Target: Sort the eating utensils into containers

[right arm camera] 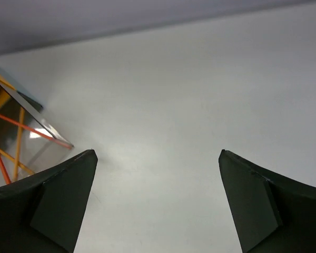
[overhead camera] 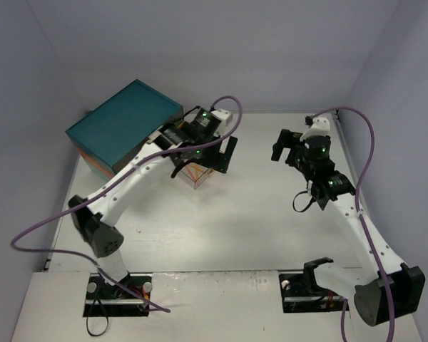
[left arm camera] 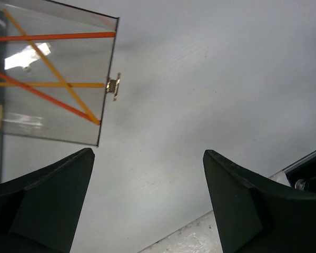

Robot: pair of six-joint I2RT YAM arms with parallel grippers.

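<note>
Top: teal chest (overhead camera: 125,125) sits far-L on table (overhead camera: 257,228). One drawer (overhead camera: 197,176) is pulled out at its front, orange showing inside. L gripper (overhead camera: 205,158) hangs right over that drawer. R gripper (overhead camera: 287,148) is well apart, off to the drawer's right, so L arm is clearly nearer.

L wrist: fingers (left arm camera: 47,200) spread, nothing between. Clear drawer is up-left of them. Orange chopsticks (left arm camera: 52,36) lie crossed inside, long axes mixed. Knob (left arm camera: 114,86) is on the drawer edge facing bare table.

R wrist: jaws wide apart, empty. Drawer corner + chopsticks at far-L edge. Prob any drawer push falls to L arm, from the knob side.
</note>
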